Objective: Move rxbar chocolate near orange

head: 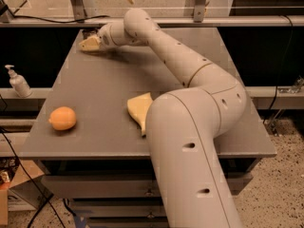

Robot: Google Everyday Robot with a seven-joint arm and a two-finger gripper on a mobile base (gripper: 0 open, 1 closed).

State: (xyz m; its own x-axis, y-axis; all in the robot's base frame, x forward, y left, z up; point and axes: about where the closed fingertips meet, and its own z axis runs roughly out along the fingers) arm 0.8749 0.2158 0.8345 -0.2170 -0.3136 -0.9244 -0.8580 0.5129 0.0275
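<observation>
**At the far corner, over the bar**

My claw (90,43) sits at the far left corner of the table (104,89), low against the top, with my arm stretched across the whole surface to get there. From this view I cannot tell whether it is spread or pressed together, nor whether it has anything in it. The chocolate bar (87,33) seems to be right there. All I can make out is a dark sliver just behind the claw at the back edge, and the rest is hidden.

I judge the bar to be light, flat and fairly stiff inside a slick wrapper. It lies so low on the table that there is little to catch, and a careless squeeze could send it skating away or off the back edge. The best hold is probably across its narrow width, near the middle of its length, coming straight down so it does not tip or slide. A firm pinch should do it no harm.

The orange (62,118) rests near the front left edge, well apart from the claw. A pale sponge (139,109) lies near the table's middle, just beside my arm. A pump bottle (18,82) stands off the table to the left.
</observation>
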